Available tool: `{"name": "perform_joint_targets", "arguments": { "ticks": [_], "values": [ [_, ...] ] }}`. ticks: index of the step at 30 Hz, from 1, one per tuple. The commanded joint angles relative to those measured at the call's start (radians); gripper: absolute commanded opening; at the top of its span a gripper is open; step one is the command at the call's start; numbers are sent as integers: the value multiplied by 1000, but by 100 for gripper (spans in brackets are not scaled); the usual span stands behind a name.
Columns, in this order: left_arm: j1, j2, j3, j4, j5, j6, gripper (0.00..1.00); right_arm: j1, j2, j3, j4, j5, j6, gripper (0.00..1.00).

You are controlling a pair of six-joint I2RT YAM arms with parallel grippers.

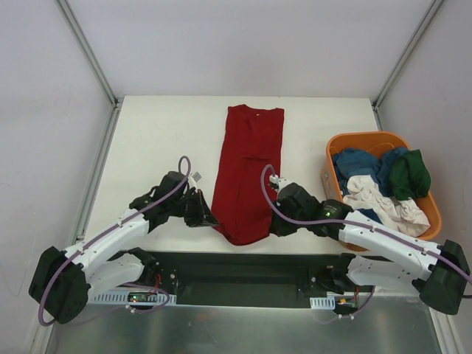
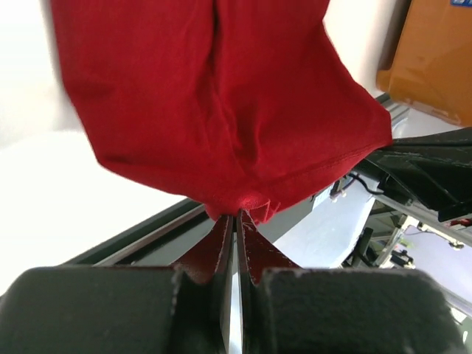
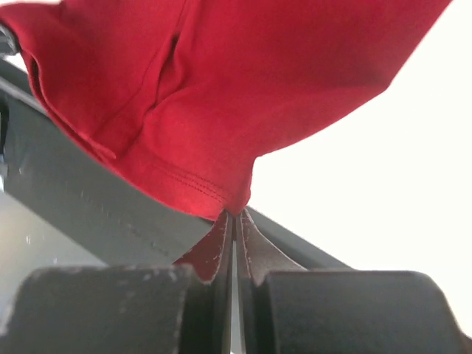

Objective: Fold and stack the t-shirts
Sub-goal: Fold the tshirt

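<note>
table [image 1: 162, 140]: folded t-shirt [image 1: 247, 169] lies on it at centre, running 12 to 6 o'clock, near end just short of the table's near edge | basket [image 1: 366, 137]: on table at the shirt's 3 o'clock, apart from it | heap of t-shirts [image 1: 383, 188]: in basket | left gripper [image 1: 209, 219]: at shirt's 7 o'clock corner | right gripper [image 1: 273, 225]: at its 5 o'clock corner

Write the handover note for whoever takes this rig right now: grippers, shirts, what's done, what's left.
Left gripper: shut on the near left hem corner of the dark red t-shirt.
Right gripper: shut on its near right corner.
The shirt lies as a narrow strip on the table, collar at the far end.
Blue shirt, dark green shirt, white shirt: heaped unfolded in the orange basket on the right.
Done: lengthwise fold, apparently. Left: hem to collar, then the basket shirts; no stack yet.
</note>
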Motion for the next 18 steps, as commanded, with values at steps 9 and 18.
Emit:
{"name": "perform_joint_targets", "arguments": {
  "ticks": [9,18],
  "values": [
    [45,228,293,2,-67,156,0,-226,111,211,-14,-47,-168,1],
    [177,476,542,2,21,237,0,-359,292,359,0,-54,-179,1]
  ]
}}
